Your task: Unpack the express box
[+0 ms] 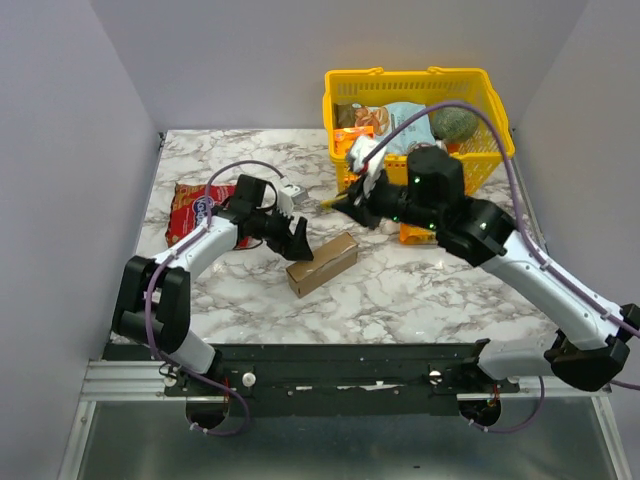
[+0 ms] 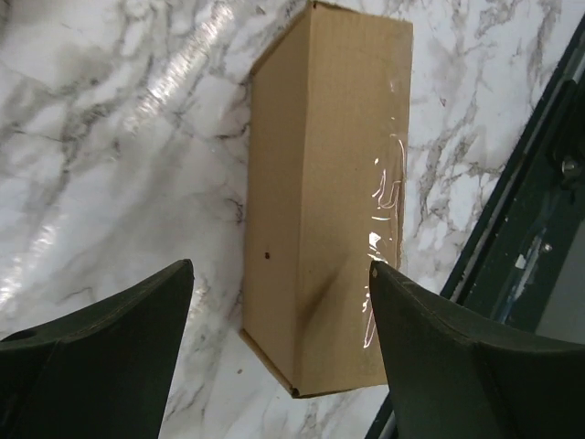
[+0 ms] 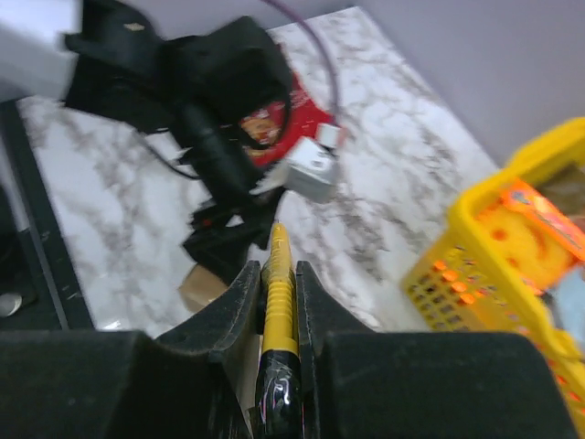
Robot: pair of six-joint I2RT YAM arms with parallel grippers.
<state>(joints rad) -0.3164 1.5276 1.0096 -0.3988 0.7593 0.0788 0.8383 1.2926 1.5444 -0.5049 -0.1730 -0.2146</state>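
The express box (image 1: 322, 263), a plain brown cardboard mailer, lies closed on the marble table near the front middle. It fills the left wrist view (image 2: 329, 201), with clear tape glinting on its top. My left gripper (image 1: 298, 243) hovers open just above the box's left end, its fingers (image 2: 110, 357) wide apart on either side of it. My right gripper (image 1: 345, 205) is behind the box, shut on a yellow and black cutter pen (image 3: 279, 302) whose tip points left, nearly level, toward the left arm. The pen's yellow tip also shows in the top view (image 1: 328, 203).
A yellow plastic basket (image 1: 495, 105) with snacks stands at the back right and shows in the right wrist view (image 3: 512, 247). A red snack bag (image 1: 190, 207) lies at the left. An orange packet (image 1: 415, 235) lies beside the basket. A black rail (image 1: 350, 360) runs along the front edge.
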